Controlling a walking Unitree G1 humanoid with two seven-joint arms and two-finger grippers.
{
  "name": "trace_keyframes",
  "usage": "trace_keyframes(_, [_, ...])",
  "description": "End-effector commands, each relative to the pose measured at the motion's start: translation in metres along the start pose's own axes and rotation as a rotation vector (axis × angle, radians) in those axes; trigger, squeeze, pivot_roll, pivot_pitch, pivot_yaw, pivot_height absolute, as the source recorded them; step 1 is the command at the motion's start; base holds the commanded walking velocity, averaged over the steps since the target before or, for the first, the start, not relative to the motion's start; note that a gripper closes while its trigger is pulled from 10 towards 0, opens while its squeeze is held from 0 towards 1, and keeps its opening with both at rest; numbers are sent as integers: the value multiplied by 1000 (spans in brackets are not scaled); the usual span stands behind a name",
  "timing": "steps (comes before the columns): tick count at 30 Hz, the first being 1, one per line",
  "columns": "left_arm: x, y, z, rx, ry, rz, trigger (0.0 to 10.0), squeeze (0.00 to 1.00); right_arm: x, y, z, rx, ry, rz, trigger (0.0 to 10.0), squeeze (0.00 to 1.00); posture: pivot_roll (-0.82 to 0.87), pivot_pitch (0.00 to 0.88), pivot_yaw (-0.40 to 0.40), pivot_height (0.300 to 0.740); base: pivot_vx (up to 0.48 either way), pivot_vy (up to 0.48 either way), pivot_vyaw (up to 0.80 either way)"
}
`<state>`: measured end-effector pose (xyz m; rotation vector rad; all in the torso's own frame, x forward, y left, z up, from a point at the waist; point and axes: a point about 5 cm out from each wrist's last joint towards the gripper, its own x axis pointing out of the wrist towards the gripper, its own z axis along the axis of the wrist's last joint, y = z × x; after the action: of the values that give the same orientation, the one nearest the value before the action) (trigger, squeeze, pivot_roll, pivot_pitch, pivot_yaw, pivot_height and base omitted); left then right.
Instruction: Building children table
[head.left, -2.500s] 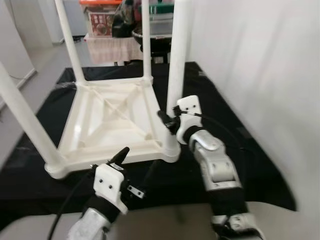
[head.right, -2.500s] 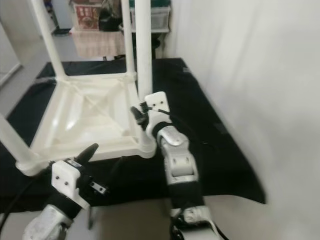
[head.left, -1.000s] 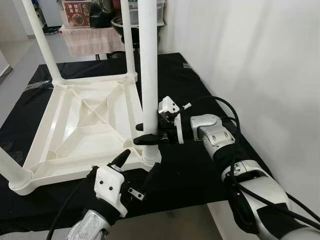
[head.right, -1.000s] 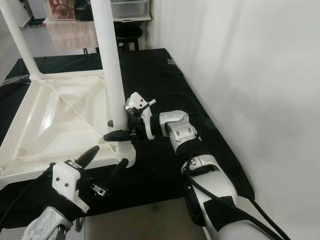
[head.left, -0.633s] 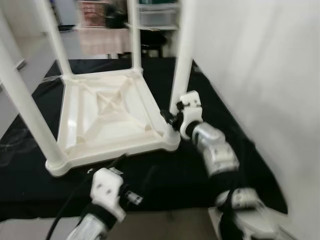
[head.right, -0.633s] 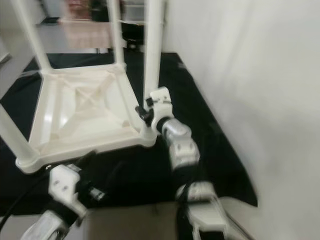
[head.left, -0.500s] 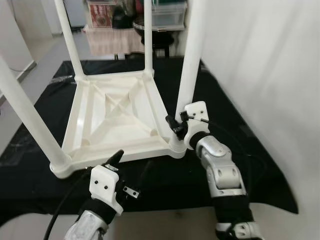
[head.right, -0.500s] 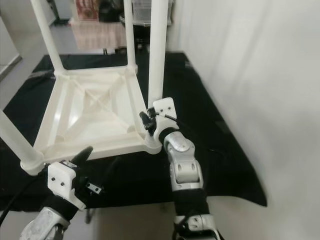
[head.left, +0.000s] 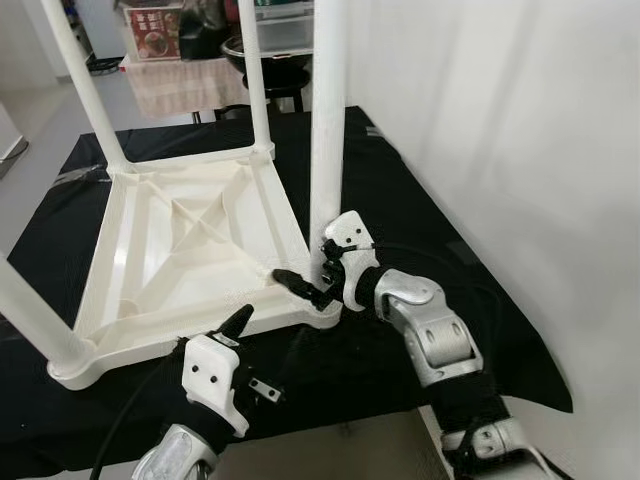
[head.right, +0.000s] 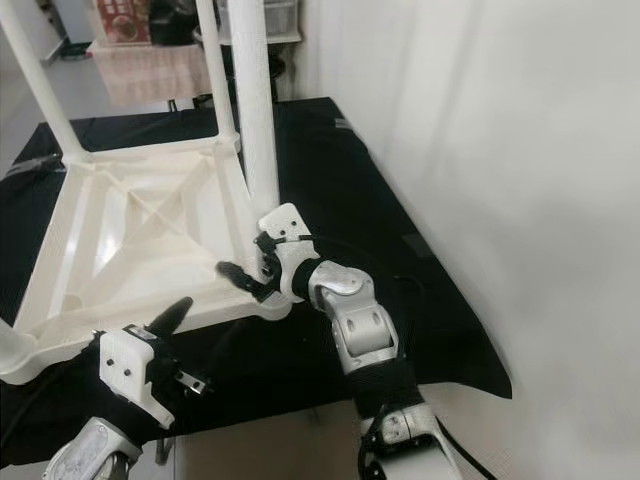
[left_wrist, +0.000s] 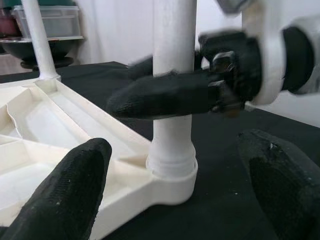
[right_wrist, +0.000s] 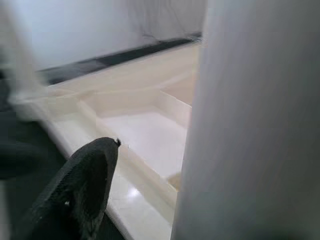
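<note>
A white plastic children's table (head.left: 190, 235) lies upside down on a black mat (head.left: 400, 200), with its legs pointing up. My right gripper (head.left: 305, 272) is at the base of the near right leg (head.left: 327, 140), just above the corner socket (left_wrist: 172, 172). Its fingers straddle the leg: one black finger (left_wrist: 160, 95) crosses in front and the other is mostly hidden behind. In the right wrist view a gap shows between that finger (right_wrist: 80, 195) and the leg (right_wrist: 255, 125). My left gripper (head.left: 272, 335) hovers open in front of the same corner, holding nothing.
A white wall (head.left: 500, 120) runs close along the right side of the mat. Behind the table stand a cloth-covered stand (head.left: 185, 85), storage boxes and a dark bowl (head.left: 270, 50). The other upright legs (head.left: 80, 90) rise at the far left, far middle and near left.
The head camera has swung, shifting the whole picture. My right gripper stays at the leg's base, its front finger now reaching out leftward past the leg. The left gripper remains open and low.
</note>
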<state>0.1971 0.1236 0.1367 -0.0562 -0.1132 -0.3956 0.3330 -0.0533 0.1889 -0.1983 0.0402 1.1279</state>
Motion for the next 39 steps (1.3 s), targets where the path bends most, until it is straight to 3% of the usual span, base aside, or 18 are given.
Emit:
trace_keyframes(1, [0, 1, -3, -10, 10, 3, 10000, 0, 6, 7, 5, -29, -27, 115, 10000, 0, 4, 31, -18, 740, 0, 0, 0])
trace_keyframes(4, [-1, -2, -3, -18, 7, -1, 10000, 0, 5, 0, -6, -54, 40, 320, 10000, 0, 15, 38, -18, 740, 0, 0, 0])
trace_keyframes(12, [-5, -6, -3, -27, 13, -5, 10000, 0, 13, -1, -13, -23, 108, 478, 10000, 0, 7, 52, -15, 740, 0, 0, 0])
trace_keyframes(13, [-5, -7, -3, -29, 14, -6, 10000, 0, 13, -2, -12, -4, 105, 490, 0, 0, 6, 52, -14, 740, 0, 0, 0])
trace_keyframes(18, [-7, -9, -3, -35, 17, -9, 10000, 0, 13, -6, -14, 11, 107, 517, 0, 0, -6, 56, -14, 740, 0, 0, 0])
trace_keyframes(27, [-8, -11, -4, -43, 16, -9, 10000, 0, 6, -12, -33, 13, 111, 321, 0, 0, -29, 62, -46, 740, 0, 0, 0])
trace_keyframes(28, [-9, -11, -4, -43, 16, -10, 10000, 0, 8, -3, -48, 6, 164, 60, 0, 0, -25, 64, -61, 740, 0, 0, 0])
trace_keyframes(29, [-10, -11, -4, -43, 17, -10, 10000, 0, 7, -1, -53, -1, 189, -104, 0, 0, -25, 64, -61, 740, 0, 0, 0])
trace_keyframes(30, [-10, -11, -3, -42, 17, -9, 10000, 0, -2, 5, -59, 58, 206, -381, 0, 0, -30, 79, -53, 740, 0, 0, 0])
trace_keyframes(31, [-10, -11, -3, -42, 17, -9, 10000, 0, -2, 5, -59, 58, 206, -381, 0, 0, -30, 79, -53, 740, 0, 0, 0])
trace_keyframes(32, [-11, -10, -3, -41, 17, -7, 10000, 0, -16, 8, -63, 111, 232, -580, 0, 0, -31, 82, -48, 740, 0, 0, 0])
trace_keyframes(35, [-10, -7, -3, -35, 19, -8, 10000, 0, -21, 13, -62, 115, 212, -651, 0, 0, -62, 74, -7, 740, 0, 0, 0])
trace_keyframes(39, [-7, -4, -4, -32, 23, -12, 10000, 0, -9, 9, -63, 70, 194, -584, 0, 0, -58, 65, -10, 740, 0, 0, 0])
